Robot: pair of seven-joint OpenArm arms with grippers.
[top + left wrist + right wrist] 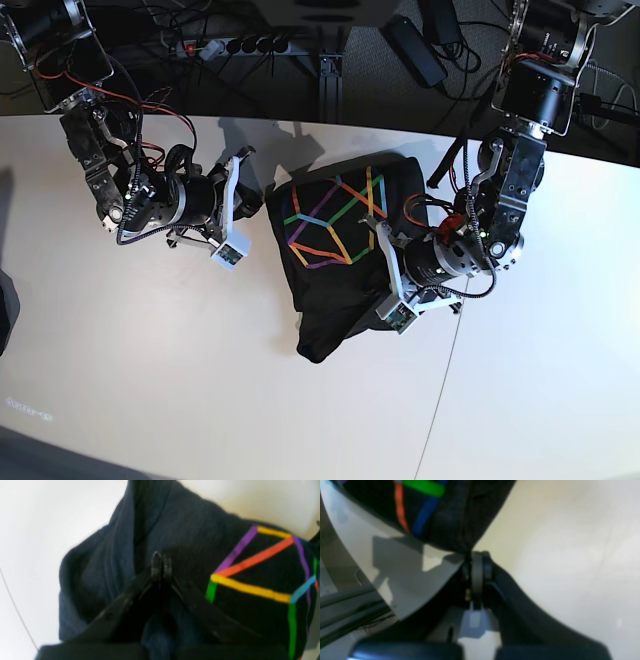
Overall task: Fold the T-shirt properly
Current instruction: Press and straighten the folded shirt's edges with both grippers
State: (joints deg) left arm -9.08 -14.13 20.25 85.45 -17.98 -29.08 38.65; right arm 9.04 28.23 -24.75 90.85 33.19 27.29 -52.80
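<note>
The black T-shirt [345,290] lies bunched in the middle of the white table [150,370], its multicoloured line print [330,225] facing up. My left gripper [380,262] is at the shirt's right edge. In the left wrist view its tips [161,561] are shut, pinching dark fabric [190,532] that rises in folds, with the print [252,580] to the right. My right gripper [258,205] is at the shirt's upper left corner. In the right wrist view its tips [477,556] are shut on the shirt's edge [450,517].
A table seam [440,380] runs down to the right of the shirt. Cables and a power strip [230,45] lie behind the table's back edge. A dark object [5,310] sits at the far left edge. Frame rails [345,610] show beyond the table edge.
</note>
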